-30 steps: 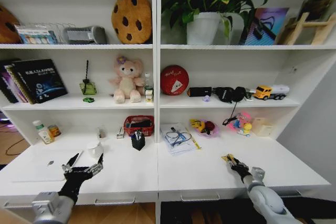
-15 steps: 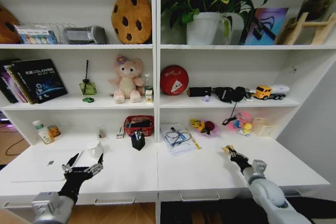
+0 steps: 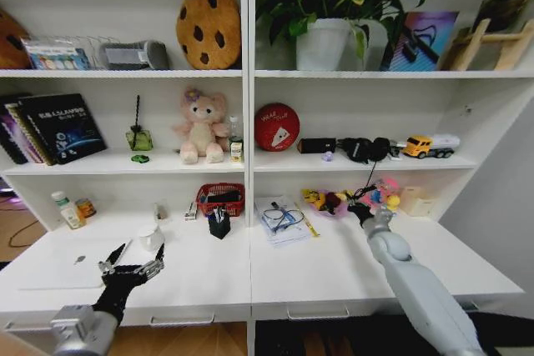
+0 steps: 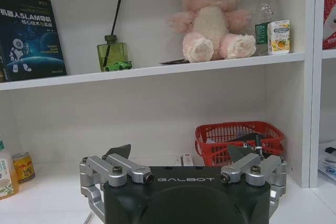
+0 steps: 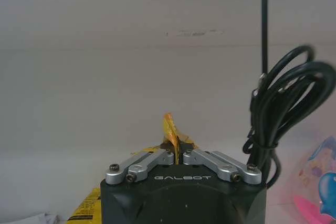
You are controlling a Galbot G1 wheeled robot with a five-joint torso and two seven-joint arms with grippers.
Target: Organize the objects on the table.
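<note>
I am seeing the laptop [image 3: 62, 266] lying at the left end of the worktop [image 3: 317, 277], just ahead of my left gripper [image 3: 132, 267]. The basket [image 3: 221, 199] is sitting at the back near the middle, the pen holder [image 3: 219, 223] before it, papers [image 3: 282, 221] to its right. My right gripper [image 3: 360, 208] is reaching the toys [image 3: 327, 201] at the back right.

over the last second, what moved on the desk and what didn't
The right gripper, shut on a small yellow piece, carried it from the front of the desk toward the back, and is now near the coiled black cable and the toys. The left gripper stayed open above the desk beside the laptop. The red basket and papers did not move.
</note>
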